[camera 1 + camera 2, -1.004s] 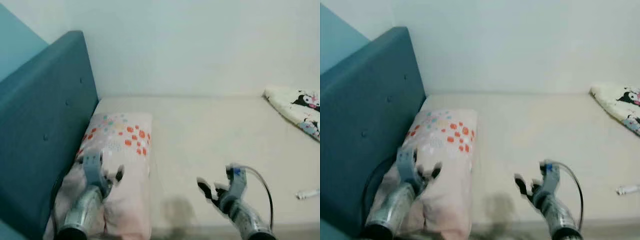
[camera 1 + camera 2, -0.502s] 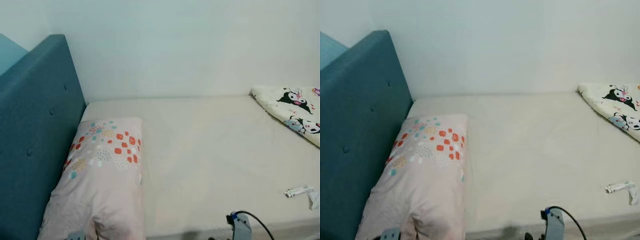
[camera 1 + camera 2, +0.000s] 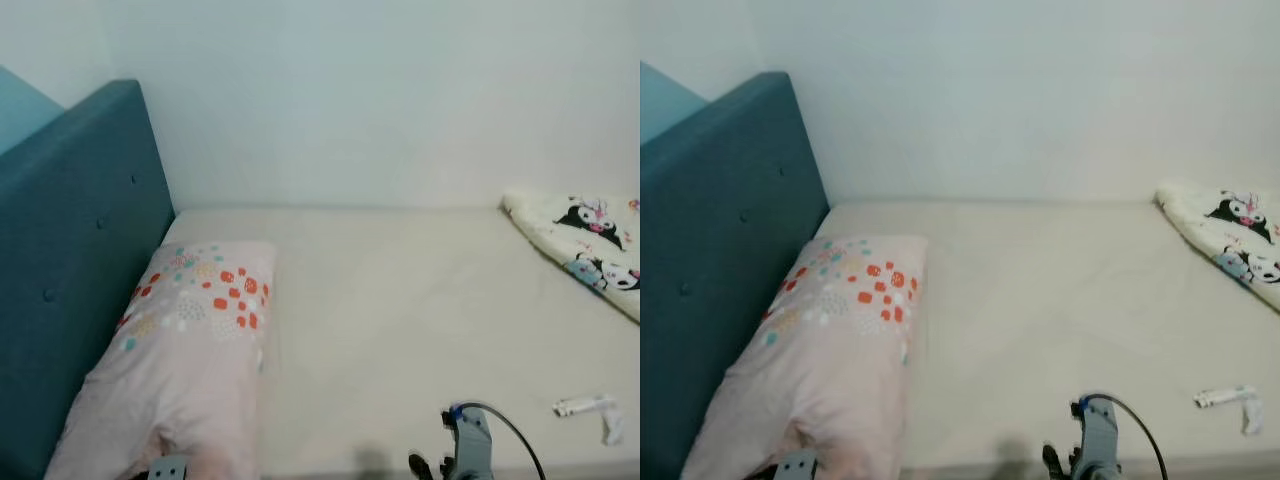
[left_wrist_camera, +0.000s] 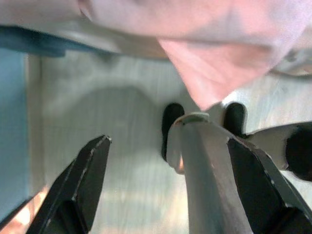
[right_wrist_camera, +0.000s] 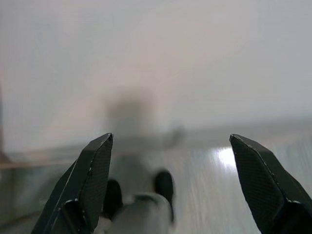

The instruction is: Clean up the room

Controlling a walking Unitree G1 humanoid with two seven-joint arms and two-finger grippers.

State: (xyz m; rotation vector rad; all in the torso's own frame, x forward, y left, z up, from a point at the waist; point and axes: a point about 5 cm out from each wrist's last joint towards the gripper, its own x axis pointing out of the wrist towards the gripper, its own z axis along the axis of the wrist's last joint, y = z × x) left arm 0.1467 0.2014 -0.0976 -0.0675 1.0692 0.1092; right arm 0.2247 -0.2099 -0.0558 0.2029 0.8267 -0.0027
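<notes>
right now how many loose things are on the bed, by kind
pillow: 1
blanket: 1
small white item: 1, too small to identify
total: 3

Head stereo pair looks forward and down over the bed (image 3: 420,320), sharing pillow (image 3: 830,340) and headboard (image 3: 70,260); both wrist cameras face the floor (image 4: 126,161)

Both arms hang low; the left tool (image 4: 168,180) and right tool (image 5: 170,175) apparently spread wide, holding nothing.
</notes>
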